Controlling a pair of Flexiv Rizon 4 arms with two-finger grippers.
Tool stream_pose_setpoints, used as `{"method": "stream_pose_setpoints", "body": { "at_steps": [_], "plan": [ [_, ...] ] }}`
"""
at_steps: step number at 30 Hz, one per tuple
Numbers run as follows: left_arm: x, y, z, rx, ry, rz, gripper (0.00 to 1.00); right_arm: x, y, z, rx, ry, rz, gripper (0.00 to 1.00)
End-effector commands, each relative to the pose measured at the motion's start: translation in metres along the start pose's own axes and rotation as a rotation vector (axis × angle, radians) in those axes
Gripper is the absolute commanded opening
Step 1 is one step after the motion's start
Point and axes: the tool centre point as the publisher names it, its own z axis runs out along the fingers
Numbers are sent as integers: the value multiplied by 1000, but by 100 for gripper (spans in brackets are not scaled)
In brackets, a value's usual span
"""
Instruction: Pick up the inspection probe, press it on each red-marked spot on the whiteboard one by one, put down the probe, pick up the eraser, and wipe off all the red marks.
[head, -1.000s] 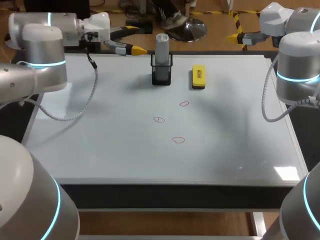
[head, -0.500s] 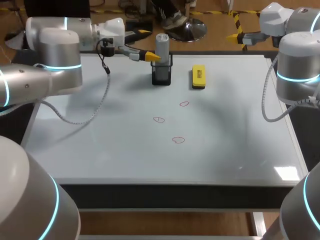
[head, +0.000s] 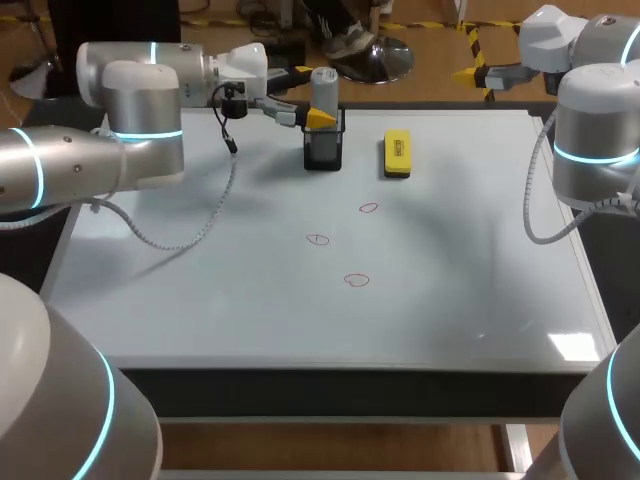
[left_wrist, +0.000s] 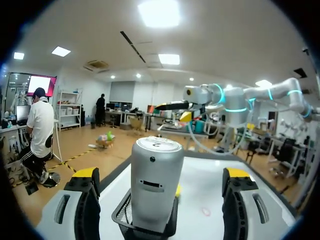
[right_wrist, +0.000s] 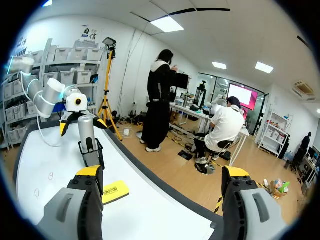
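Sweeping right along the far edge, the left gripper (head: 311, 96) now straddles the inspection probe (head: 324, 88), upright in its black holder (head: 323, 152), fingers spread, not touching. Pickup is under way; closing on the probe comes next. The right gripper (right_wrist: 164, 175) waits far right, fingers apart.

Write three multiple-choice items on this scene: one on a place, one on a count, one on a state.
1. Where is the probe?
A. Upright in the black holder
B. Lying flat at the near edge
C. Lifted in the air

2. How many red marks are there?
A. Two
B. Three
C. Five

3. How is the left gripper?
A. Open, fingers either side of the probe
B. Shut on the probe
C. Shut, empty

Answers:
1 A: the probe stands in the holder.
2 B: the head view shows three red rings.
3 A: the left wrist view shows a gap between each finger and the probe.
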Motion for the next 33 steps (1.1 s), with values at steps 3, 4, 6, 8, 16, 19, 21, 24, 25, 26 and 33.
{"method": "stream_pose_setpoints", "body": {
  "at_steps": [3, 4, 6, 8, 16, 19, 21, 24, 25, 26, 33],
  "plan": [
    [-13, 4, 11, 5, 30, -1, 100, 0, 0, 0, 1, 1, 0, 100],
    [-14, 5, 11, 5, 32, -1, 100, 0, 0, 0, 1, 1, 0, 100],
    [-16, 5, 12, 6, 32, -1, 100, 0, 0, 0, 1, 1, 0, 100],
    [-18, 5, 11, 9, 29, -2, 100, 0, 0, 0, 1, 1, 0, 100],
    [-22, 5, 14, 2, 29, 4, 88, 0, 0, 0, 1, 1, 0, 100],
    [-22, 5, 13, 5, 26, 5, 45, 0, 0, 0, 1, 1, 0, 100],
    [-21, 4, 12, 6, 28, 7, 0, 0, 0, 0, 1, 1, 0, 100],
    [-17, 2, 9, 9, 32, 12, 0, 0, 0, 0, 1, 1, 0, 100],
    [-15, 2, 8, 10, 34, 15, 0, 0, 0, 0, 1, 1, 0, 100],
    [-14, 1, 7, 11, 36, 18, 0, 0, 0, 0, 1, 1, 0, 100],
    [-5, -5, 2, 25, 43, 36, 0, 0, 0, 0, 1, 1, 0, 100]
  ]
}}
